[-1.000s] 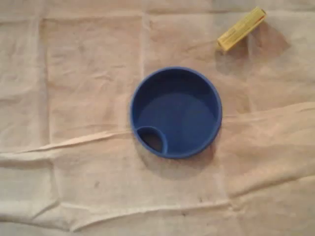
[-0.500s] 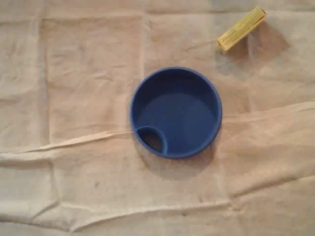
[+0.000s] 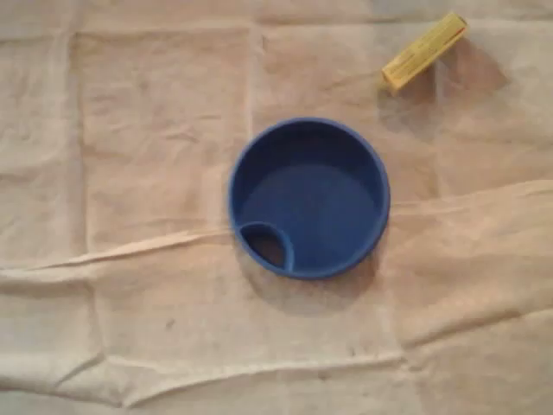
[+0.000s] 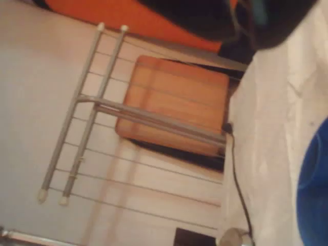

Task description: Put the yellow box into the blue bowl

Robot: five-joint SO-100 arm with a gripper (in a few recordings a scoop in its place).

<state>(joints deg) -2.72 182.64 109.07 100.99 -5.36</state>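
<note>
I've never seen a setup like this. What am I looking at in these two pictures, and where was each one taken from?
This is the workspace of a small robot arm. One picture comes from a camera fixed above, looking straight down. It shows a wrinkled beige cloth as the work surface. A round blue bowl sits empty in the middle, and a small yellow box lies apart from it at the upper right, with nothing touching it. The other picture comes from a camera riding on the arm's wrist, and it lies on its side. It catches the bowl's edge at the right, a dark cable and a wooden chair beyond the cloth. The box is not yet in the bowl.
</note>
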